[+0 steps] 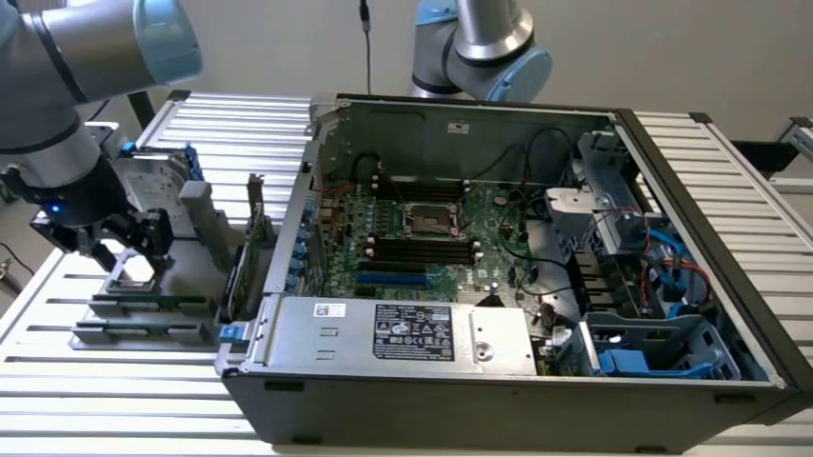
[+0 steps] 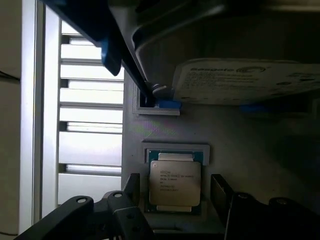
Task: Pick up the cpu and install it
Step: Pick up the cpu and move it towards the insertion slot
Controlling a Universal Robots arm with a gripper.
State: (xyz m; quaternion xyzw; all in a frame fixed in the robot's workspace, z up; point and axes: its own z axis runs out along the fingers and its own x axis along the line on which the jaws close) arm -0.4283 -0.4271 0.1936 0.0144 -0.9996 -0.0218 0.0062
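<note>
We see the small square silver-topped cpu point(image 2: 175, 182) lying flat in a grey moulded holder point(image 2: 175, 148) on the slatted metal desk point(image 1: 102, 400), beside the open dark computer case point(image 1: 508, 409). The gripper point(image 1: 128, 255) hangs just above the chip, its black fingers point(image 2: 221, 192) apart, one on each side. Inside the case lies a green motherboard point(image 1: 439, 262).

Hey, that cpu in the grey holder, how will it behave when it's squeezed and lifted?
The cpu looks like a thin, rigid plate with a metal top, so it probably won't flex. Its slim edges give the gripper little to hold, so it may slip. Lying flat in its holder, it shouldn't roll or tip.
</note>
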